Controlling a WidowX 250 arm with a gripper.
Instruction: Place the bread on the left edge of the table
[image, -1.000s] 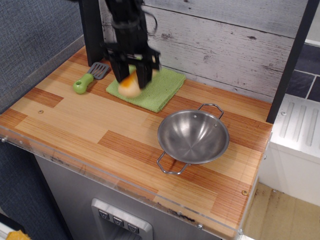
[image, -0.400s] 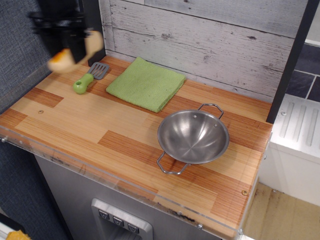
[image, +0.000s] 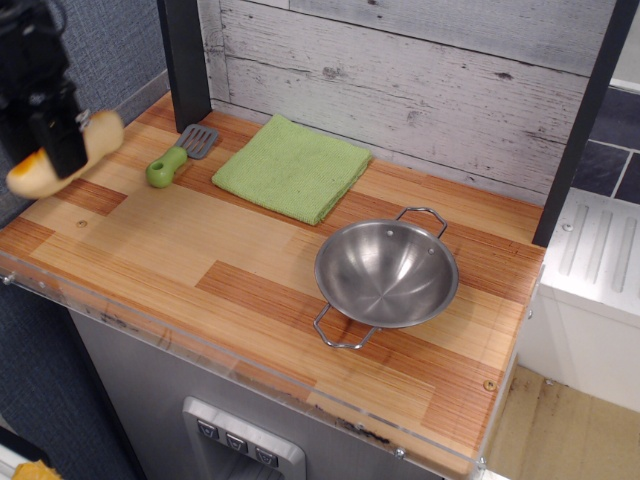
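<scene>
claw: black claw (image: 55, 125) at far left of frame, blurred, clamped on the bread; fingers (image: 60, 135) cross the loaf's middle
bread: toy bread loaf (image: 62, 155) held in the claw, tilted, pale end up-right near (image: 104, 130), golden-orange end down-left; sticks out both sides of the fingers; appears lifted off the surface at its left edge, contact cannot be told
surface: wood-plank surface (image: 180, 240), light and reddish-brown strips, clear plastic rim along the front
spatula: green-handled spatula (image: 178, 157) just right of the claw, lying flat, grey slotted blade toward the back wall, handle toward the left edge; apart from the bread
cloth: folded green cloth (image: 292, 167) at the back centre, right of the spatula, well apart from the claw
bowl: steel two-handled bowl (image: 386, 273) at right-centre, upright, nothing inside, well apart from bread
post: dark post (image: 184, 60) at back left, behind the spatula blade
wall: whitewashed plank wall (image: 420, 70) behind the surface
</scene>
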